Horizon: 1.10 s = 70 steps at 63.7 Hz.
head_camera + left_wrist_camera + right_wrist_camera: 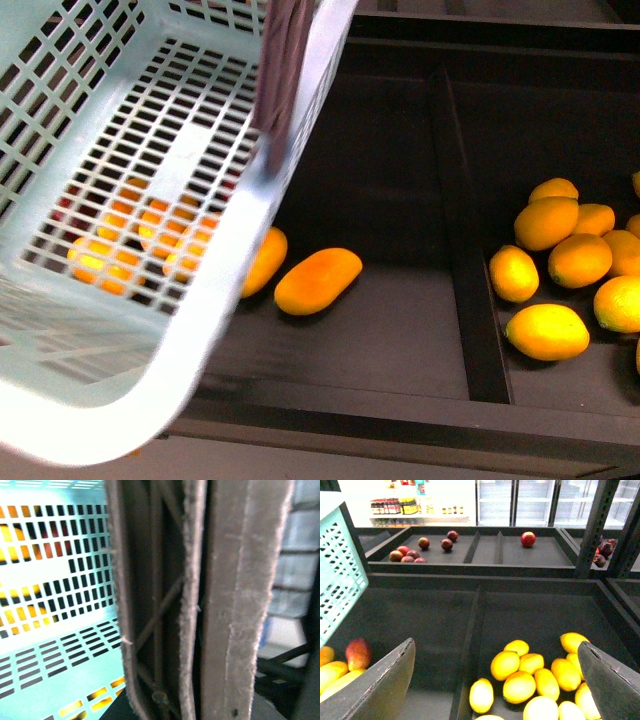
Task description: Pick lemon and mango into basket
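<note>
- Tilted basket (200,330) fills the front left, part-hiding orange fruit behind its slots.
- divider (470,300) splits the bins.
- mango (318,281) lies in left bin, beside basket.
- lemons (520,685) heaped in right bin.
- right gripper (496,647): jaws wide apart, empty, above lemons.
- left gripper: only basket handle (235,600) shows close up, grip can't tell.

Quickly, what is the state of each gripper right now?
Left gripper: apparently closed on the basket handles; jaws hidden.
Right gripper: open, holding nothing.

The front view looks down through the basket (100,420). The left wrist view sits against its handle (155,605). The right wrist view overlooks the lemons (519,686), shared with the front view.
</note>
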Each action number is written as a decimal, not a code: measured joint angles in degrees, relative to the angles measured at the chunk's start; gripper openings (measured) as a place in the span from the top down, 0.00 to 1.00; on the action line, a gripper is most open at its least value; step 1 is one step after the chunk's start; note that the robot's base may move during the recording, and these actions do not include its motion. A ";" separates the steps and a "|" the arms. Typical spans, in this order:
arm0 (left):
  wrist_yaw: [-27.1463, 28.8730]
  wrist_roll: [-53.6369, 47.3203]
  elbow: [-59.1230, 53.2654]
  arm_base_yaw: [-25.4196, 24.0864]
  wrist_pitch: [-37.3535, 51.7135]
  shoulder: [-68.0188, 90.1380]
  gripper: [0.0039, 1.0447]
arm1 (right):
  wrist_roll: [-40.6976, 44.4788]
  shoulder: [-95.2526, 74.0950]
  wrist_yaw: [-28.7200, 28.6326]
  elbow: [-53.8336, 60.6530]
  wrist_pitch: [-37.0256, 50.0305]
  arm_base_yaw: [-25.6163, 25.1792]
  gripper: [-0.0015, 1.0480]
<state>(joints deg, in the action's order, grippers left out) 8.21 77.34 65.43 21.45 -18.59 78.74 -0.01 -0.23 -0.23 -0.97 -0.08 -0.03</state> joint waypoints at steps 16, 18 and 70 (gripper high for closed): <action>-4.94 -23.82 13.92 4.15 -1.40 17.38 0.84 | 0.00 0.02 0.24 0.00 0.00 0.00 0.08; -6.78 -24.90 16.13 5.29 -1.79 19.34 0.84 | 0.00 0.00 0.24 0.00 0.00 0.00 0.08; -17.35 -24.39 26.93 14.21 -2.86 25.70 0.84 | -5.68 -4.11 -1.11 -1.99 -4.15 -2.34 0.08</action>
<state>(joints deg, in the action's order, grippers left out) -9.15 52.95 92.36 35.66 -21.45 104.44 -5.69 -4.34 -1.34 -2.96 -4.23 -2.37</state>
